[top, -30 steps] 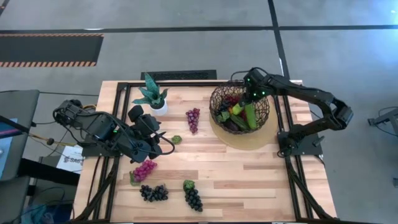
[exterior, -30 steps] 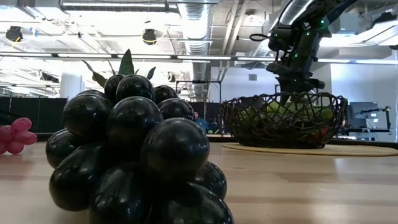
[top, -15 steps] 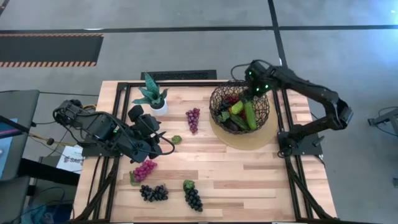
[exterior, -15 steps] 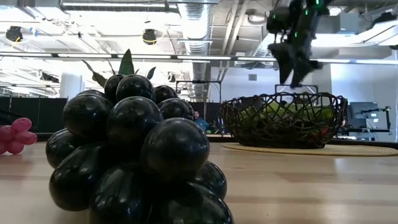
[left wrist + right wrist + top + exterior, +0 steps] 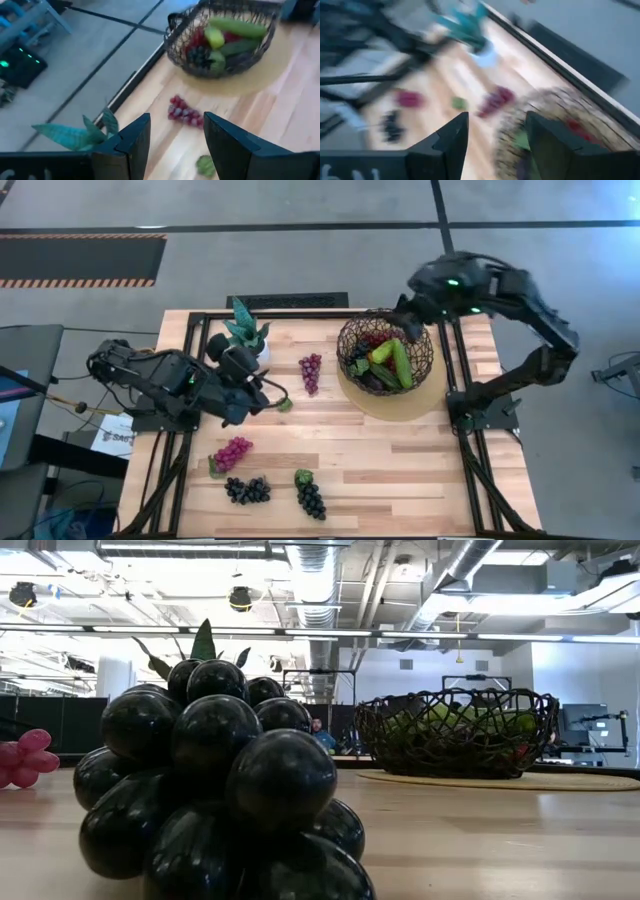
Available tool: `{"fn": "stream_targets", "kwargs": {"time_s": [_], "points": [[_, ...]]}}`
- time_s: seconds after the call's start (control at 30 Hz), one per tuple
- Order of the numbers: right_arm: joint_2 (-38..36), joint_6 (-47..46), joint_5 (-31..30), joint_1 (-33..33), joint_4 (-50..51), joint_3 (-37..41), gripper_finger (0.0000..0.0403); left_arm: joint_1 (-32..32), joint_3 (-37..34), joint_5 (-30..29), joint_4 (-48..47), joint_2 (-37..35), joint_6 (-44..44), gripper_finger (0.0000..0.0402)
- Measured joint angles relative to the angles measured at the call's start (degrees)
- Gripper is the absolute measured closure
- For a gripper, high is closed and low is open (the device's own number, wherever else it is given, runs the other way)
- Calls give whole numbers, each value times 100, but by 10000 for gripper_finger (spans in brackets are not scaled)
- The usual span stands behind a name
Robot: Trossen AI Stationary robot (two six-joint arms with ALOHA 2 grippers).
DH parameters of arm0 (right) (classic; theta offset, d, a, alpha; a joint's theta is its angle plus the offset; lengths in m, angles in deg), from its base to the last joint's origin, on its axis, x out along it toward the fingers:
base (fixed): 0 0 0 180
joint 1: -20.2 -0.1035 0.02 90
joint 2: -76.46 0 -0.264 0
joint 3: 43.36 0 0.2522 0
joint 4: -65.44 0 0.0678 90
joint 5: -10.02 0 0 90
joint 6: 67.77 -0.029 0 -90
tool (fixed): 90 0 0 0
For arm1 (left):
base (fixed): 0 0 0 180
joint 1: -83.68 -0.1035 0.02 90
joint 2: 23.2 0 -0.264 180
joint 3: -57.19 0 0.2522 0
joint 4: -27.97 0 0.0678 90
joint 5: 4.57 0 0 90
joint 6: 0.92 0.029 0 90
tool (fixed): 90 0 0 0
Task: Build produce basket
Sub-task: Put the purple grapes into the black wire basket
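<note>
Now that the right gripper (image 5: 405, 323) has risen out of the basket (image 5: 385, 351) and hangs above its far rim, its fingers (image 5: 445, 145) stand spread with nothing between them; a second ago it was low among the vegetables, so whatever it brought has been left inside. Its wrist view sweeps blurred across the table, which suggests the arm is on the move. From table height the arm has gone from above the bowl altogether.

Across the table, the left gripper (image 5: 262, 388) has shifted slightly toward the back, from behind the magenta grapes (image 5: 232, 452), and now sits near the potted plant (image 5: 245, 333). Its fingers (image 5: 131, 142) are apart and empty, aimed at the purple grape bunch (image 5: 186, 112) lying on the wood between plant and basket, with a small green piece (image 5: 205, 165) just nearer.

Inside the basket lie green cucumbers (image 5: 401, 362) and darker produce. Outside remain the purple bunch, the magenta grapes and two black bunches (image 5: 248, 490) near the front edge. I judge the purple bunch is next, for the left arm.
</note>
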Motion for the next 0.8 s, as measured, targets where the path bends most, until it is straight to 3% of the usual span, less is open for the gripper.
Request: {"fn": "stream_targets", "kwargs": {"time_s": [0.2, 0.3, 0.37, 0.53, 0.8], "points": [[-2, -107, -1, -1510, -407, -1010, 194, -541, -515, 924, 335, 2, 1693, 231], [-3, -88, -1, -2237, -858, -1153, 194, -806, -924, 1533, 1117, 19, 2765, 231], [-2, -76, -55, -2649, -1091, -1162, 194, -1016, -1187, 1894, 1893, 12, 3021, 231], [85, -76, -799, -3447, -1299, -1165, 194, -1728, -1892, 2573, 3468, 11, 1737, 231], [234, 22, -1854, -3959, -1292, -1162, 194, -2381, -2886, 3059, 3437, 11, 691, 231]]}}
